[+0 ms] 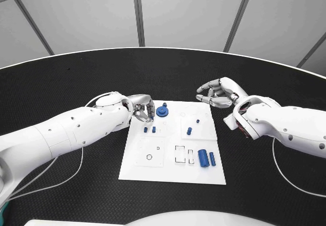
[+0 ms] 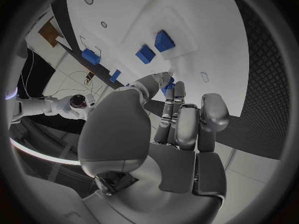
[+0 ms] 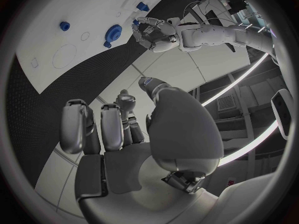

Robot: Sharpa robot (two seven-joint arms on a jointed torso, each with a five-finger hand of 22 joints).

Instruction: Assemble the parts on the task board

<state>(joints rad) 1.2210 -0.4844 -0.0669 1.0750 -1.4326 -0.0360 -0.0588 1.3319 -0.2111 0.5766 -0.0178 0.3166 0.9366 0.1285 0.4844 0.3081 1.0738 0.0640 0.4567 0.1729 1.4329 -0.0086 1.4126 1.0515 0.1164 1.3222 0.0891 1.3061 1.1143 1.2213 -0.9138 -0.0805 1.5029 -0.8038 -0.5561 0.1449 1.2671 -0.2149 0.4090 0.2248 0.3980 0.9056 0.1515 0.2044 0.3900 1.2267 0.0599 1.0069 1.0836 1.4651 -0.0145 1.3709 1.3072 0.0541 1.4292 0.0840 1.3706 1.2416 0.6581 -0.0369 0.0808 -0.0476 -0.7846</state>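
One task board (image 1: 170, 169), nine blue parts (image 1: 203, 157), two hands (image 1: 216, 93)

Matt black table (image 1: 81, 80) with a fine woven, rough-looking texture; smooth white board (image 1: 172, 162), faintly glossy, at frame centre; small blue pieces (image 1: 203, 157) of smooth matt plastic; glossy white plastic shells on the arms (image 1: 61, 134); brushed silvery metal on both hands (image 1: 141, 107) (image 1: 217, 92), with dull highlights

You have the task board (image 1: 142, 172) at the table's (image 1: 68, 197) middle. On the board, the round part (image 1: 162, 111) lies toward its far-left corner, two cylinders (image 1: 207, 157) near its right edge.
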